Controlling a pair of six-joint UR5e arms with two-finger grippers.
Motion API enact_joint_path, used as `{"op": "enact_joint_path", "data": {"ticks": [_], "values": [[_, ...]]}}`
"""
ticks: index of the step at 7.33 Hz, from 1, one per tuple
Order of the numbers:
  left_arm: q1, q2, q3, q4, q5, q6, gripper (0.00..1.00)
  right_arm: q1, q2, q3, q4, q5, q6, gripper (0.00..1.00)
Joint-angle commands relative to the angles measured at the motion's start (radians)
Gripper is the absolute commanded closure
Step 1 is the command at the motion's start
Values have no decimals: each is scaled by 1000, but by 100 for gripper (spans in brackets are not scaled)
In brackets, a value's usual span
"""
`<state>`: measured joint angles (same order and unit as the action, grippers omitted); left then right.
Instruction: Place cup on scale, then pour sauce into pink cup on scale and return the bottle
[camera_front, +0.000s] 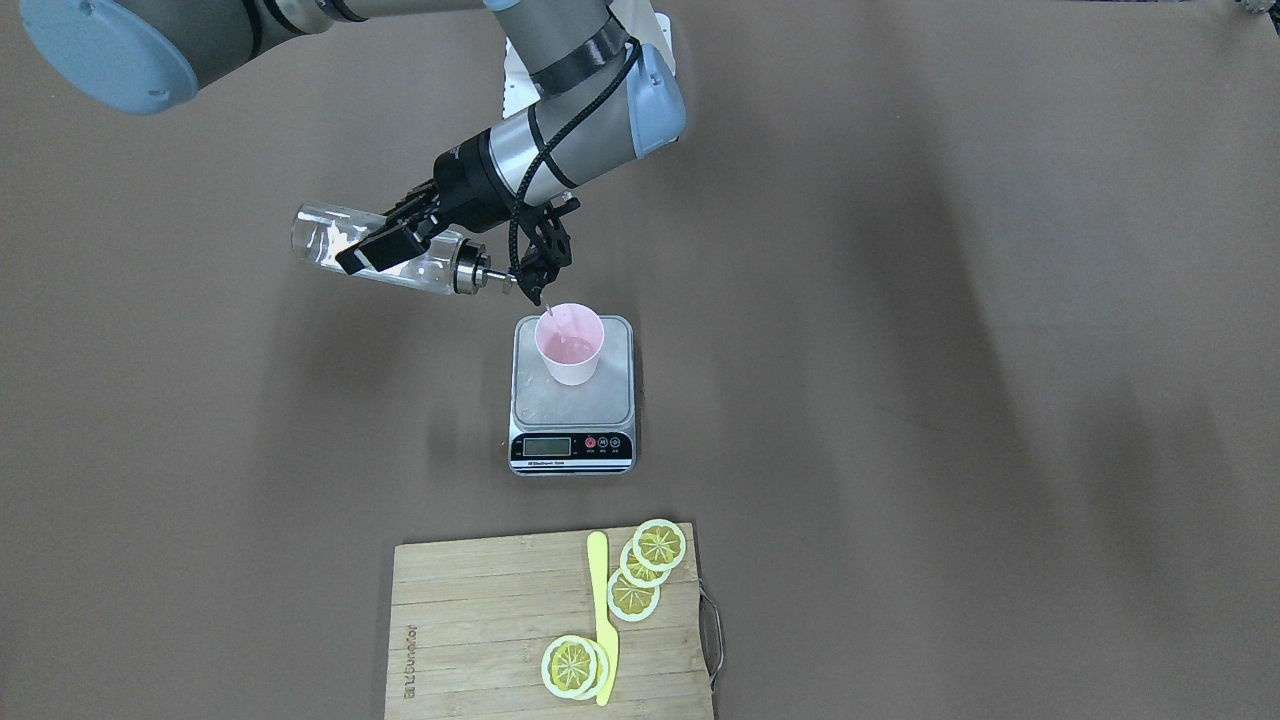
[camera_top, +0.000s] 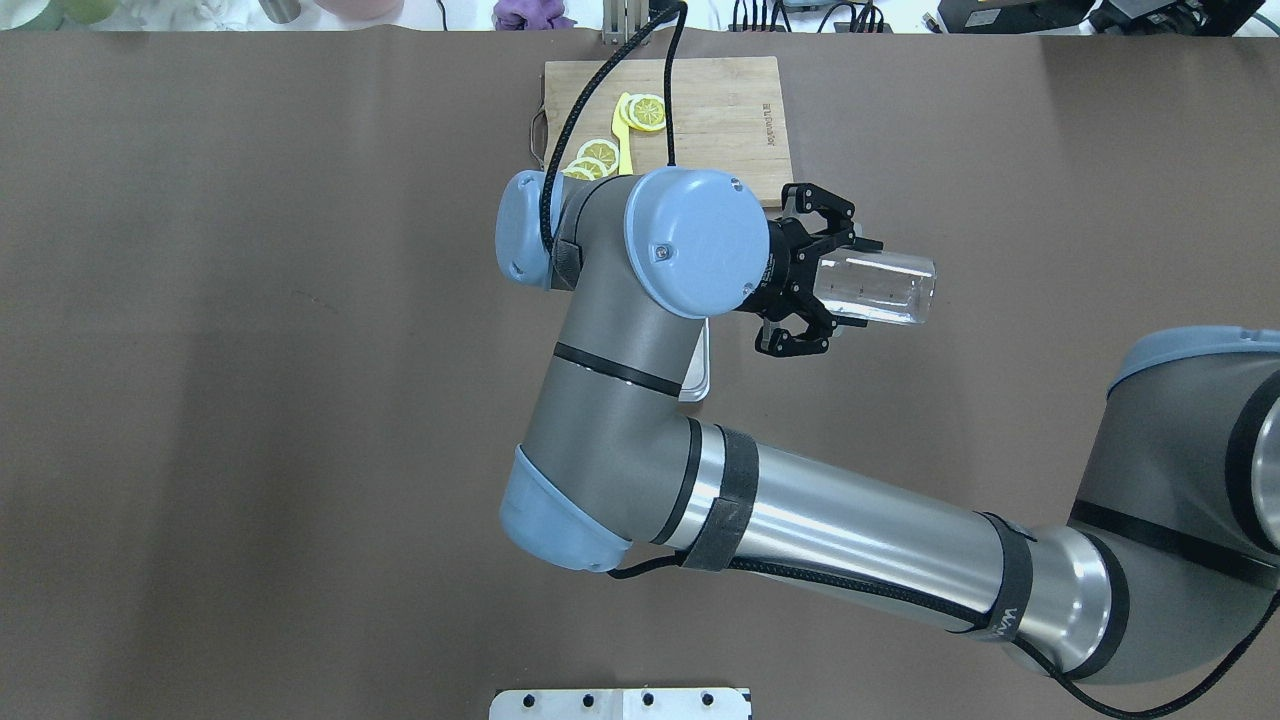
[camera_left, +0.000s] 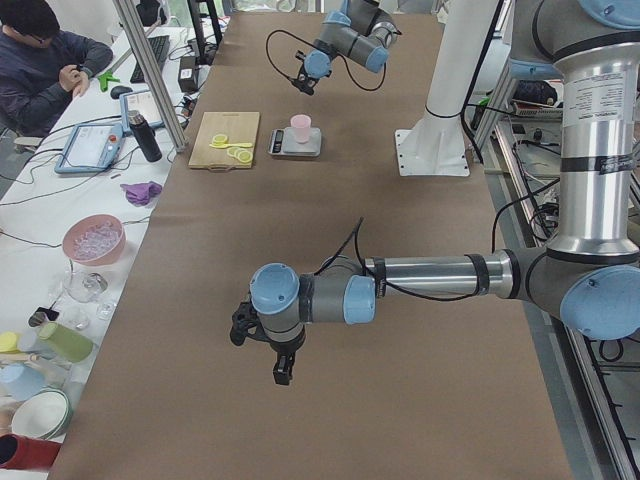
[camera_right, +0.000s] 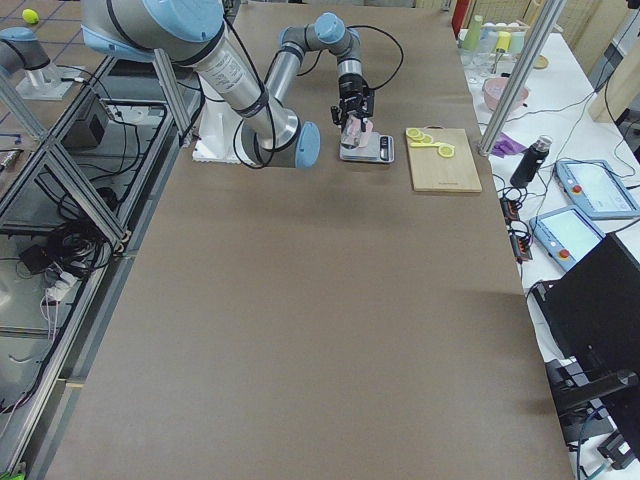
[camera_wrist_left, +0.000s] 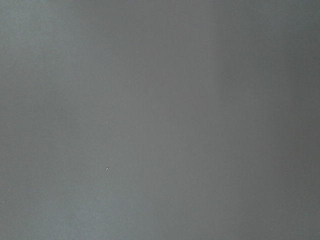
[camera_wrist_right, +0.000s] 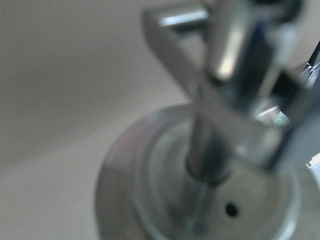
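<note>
The pink cup (camera_front: 569, 342) stands upright on the silver platform of the scale (camera_front: 572, 405). My right gripper (camera_front: 392, 243) is shut on the clear glass bottle (camera_front: 330, 238), which is tipped about horizontal. Its silver pourer cap (camera_front: 470, 271) points at the cup's far rim, just above it. Clear sauce shows inside the bottle. In the overhead view the gripper (camera_top: 830, 288) grips the bottle (camera_top: 885, 288), and the arm hides the cup. The right wrist view is a blurred close-up of the cap (camera_wrist_right: 210, 165). My left gripper (camera_left: 268, 350) hangs over bare table far from the scale; I cannot tell its state.
A wooden cutting board (camera_front: 470, 640) with lemon slices (camera_front: 658, 545) and a yellow knife (camera_front: 601, 615) lies on the operators' side of the scale. The left wrist view shows only brown table. A person sits at a side desk (camera_left: 50, 60).
</note>
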<state>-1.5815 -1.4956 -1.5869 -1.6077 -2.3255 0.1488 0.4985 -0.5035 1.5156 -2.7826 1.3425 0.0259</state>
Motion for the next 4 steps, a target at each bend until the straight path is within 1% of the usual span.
{"op": "enact_joint_path", "data": {"ticks": [1, 4], "values": [[0, 0, 1, -1, 0, 0, 1, 0, 0, 0, 0, 1, 0, 100], [0, 0, -1, -1, 0, 0, 1, 0, 0, 0, 4, 3, 2, 100]]}}
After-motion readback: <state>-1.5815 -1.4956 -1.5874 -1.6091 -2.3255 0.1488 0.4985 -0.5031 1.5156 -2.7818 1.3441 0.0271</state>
